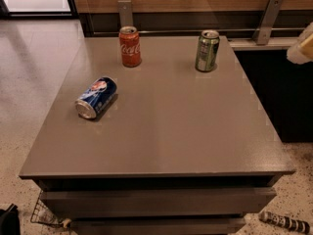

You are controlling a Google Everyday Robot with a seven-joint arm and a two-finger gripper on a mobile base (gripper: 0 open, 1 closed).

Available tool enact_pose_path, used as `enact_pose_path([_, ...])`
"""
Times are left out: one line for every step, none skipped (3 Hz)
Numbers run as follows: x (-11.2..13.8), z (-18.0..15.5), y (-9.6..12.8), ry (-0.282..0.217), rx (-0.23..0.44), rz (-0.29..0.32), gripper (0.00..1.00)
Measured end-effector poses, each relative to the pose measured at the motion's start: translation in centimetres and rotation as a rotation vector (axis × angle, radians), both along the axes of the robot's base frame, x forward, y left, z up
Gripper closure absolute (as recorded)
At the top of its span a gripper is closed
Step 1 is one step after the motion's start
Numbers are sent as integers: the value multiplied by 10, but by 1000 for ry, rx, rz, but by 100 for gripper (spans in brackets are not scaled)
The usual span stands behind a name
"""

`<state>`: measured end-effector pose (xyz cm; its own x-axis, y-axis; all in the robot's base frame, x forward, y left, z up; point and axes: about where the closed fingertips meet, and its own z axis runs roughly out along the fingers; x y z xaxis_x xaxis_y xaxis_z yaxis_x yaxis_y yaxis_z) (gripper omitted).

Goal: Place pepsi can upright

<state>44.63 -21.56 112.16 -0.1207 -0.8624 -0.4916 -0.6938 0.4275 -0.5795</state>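
My end effector (302,45) hangs off the table's (195,131) 2 o'clock corner, grip state untellable, with the pepsi can (96,97) lying well away at its 9 o'clock, axis 1-to-7.

Office-type rm: counter (186,131); end effector (303,45) top-rt

Only a pale, cream-and-yellow part of the tool (302,45) shows, cut off by the right border of the view. It hangs beyond the far right corner of the counter (171,126), outside its right edge and raised above its top.
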Motion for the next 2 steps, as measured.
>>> enact_pose_path([2,0,6,4,33,-12,0])
enact_pose_path([7,0,23,18,136,-47,0])
